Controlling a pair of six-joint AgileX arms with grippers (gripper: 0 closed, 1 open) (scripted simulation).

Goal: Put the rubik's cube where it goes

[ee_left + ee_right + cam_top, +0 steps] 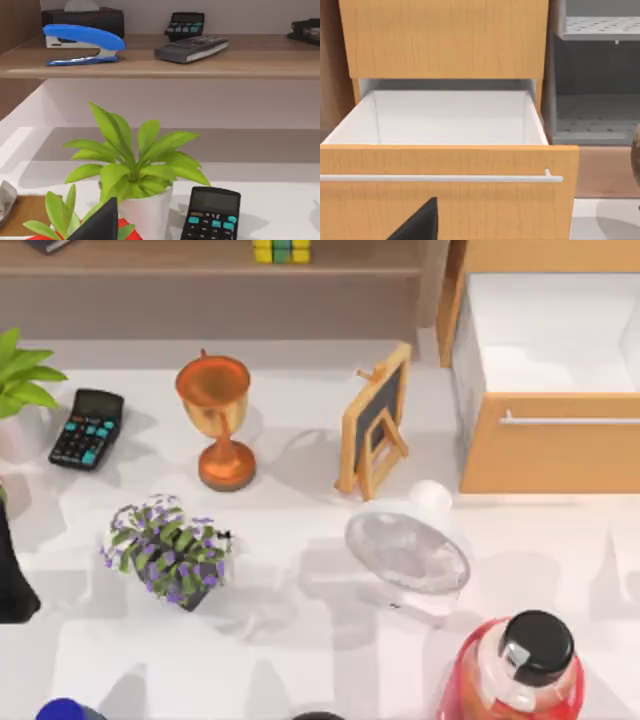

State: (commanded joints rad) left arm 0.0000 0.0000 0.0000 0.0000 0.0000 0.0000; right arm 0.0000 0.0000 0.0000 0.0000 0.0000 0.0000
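The rubik's cube (281,250), with yellow, green and blue squares showing, sits on the wooden shelf (180,262) at the back centre of the top view. My left arm (12,575) is a dark shape at the table's far left edge, far from the cube. A dark part of my left gripper (100,225) faces a potted green plant (135,170) and the calculator (211,215). A dark part of my right gripper (417,222) hangs in front of the open drawer (445,165).
On the table stand a copper trophy cup (215,415), a calculator (88,428), a small chalkboard easel (378,420), a white fan (410,540), a purple-flowered plant (168,550) and a red bottle (515,670). The open wooden drawer (550,445) lies at the right.
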